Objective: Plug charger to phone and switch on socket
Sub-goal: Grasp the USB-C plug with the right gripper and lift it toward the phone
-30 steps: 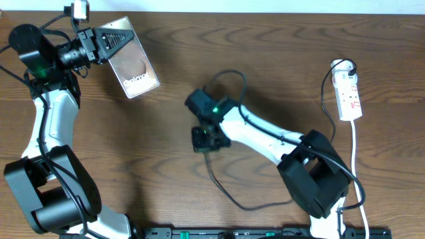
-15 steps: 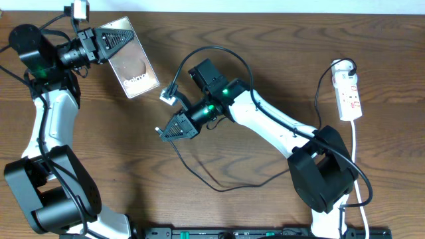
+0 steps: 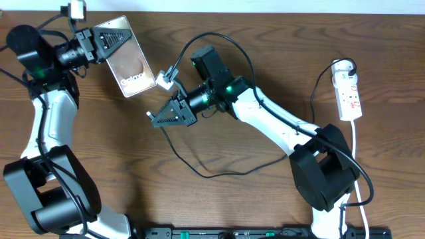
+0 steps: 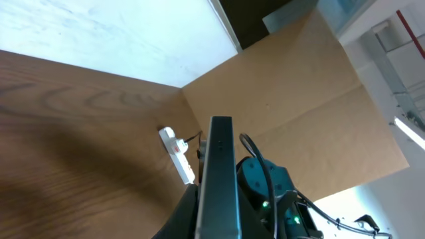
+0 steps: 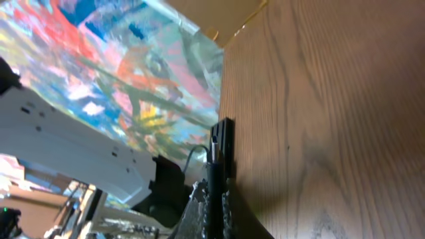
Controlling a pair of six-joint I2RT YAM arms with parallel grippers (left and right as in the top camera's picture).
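While gripped, phone [image 3: 133, 66] looks brownish (w/ white lettering).

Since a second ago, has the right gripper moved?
Yes. The right gripper has swung left, farther from the socket and closer to the phone.

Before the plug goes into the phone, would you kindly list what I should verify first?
1. Left gripper shut on the flat brownish smartphone: ok.
2. Right gripper pinching the narrow plug tip of the thin black charger cable: ok.
3. Plug tip lined up with the phone's port: cannot tell, the port is not visible.
4. Plug seated in the phone: not ok, they are apart in the overhead view.
5. Cable slack: ok, a loose loop lies on the wooden table.
6. White power strip switched on: cannot tell.
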